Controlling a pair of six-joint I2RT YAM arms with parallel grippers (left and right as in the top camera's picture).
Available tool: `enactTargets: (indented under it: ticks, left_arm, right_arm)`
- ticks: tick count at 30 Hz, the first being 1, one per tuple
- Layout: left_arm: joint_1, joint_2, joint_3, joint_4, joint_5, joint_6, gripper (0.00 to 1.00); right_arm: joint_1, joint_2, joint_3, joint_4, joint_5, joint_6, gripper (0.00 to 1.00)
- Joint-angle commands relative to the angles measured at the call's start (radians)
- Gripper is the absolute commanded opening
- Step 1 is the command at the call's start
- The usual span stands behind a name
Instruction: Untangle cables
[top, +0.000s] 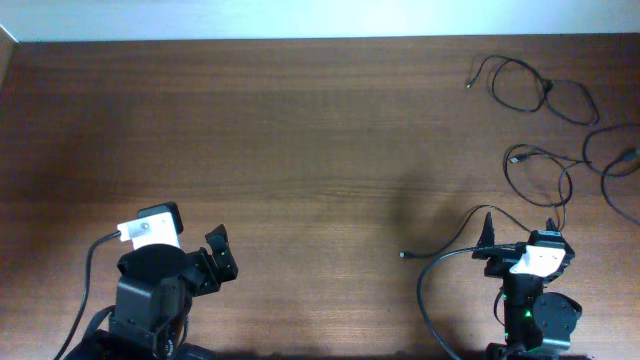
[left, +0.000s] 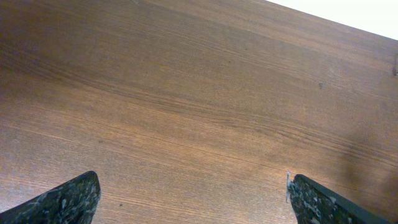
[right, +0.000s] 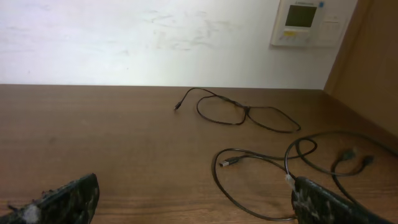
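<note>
Your left gripper sits nearest the lens. Only its two fingertips show in the bottom corners, spread wide over bare table, and the rest is cut off. The right gripper looks the same: fingertips wide apart, nothing between them, bodies cropped by the frame edge. Most of the cables lie on the far right part of the table, ahead of the right gripper and well apart from the left arm. The far cable is a double loop near the back edge. The middle cable has a plug you can see, but its loop runs behind the right fingertip, so contact can't be judged. The edge cable is cut off by the overhead frame, and its small plugs are blurry. A thin cord left of the right arm vanishes under the arm, and you can't tell if it's a task cable or arm wiring.
</note>
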Motion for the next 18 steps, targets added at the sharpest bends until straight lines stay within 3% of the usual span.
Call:
enactTargets:
  ticks: [1,14,18]
  left_arm:
    - [0.002,-0.003,0.003,0.002,-0.011,-0.009,0.99]
    - [0.001,-0.003,0.003,-0.002,-0.011,-0.009,0.99]
    - [0.079,-0.105,0.000,-0.114,-0.035,-0.005,0.99]
  right_arm:
    - [-0.008,-0.008,-0.005,-0.006,0.023,0.008,0.98]
    - [-0.008,-0.006,-0.005,-0.006,0.023,0.008,0.98]
    - [-0.008,-0.006,-0.005,-0.006,0.023,0.008,0.98]
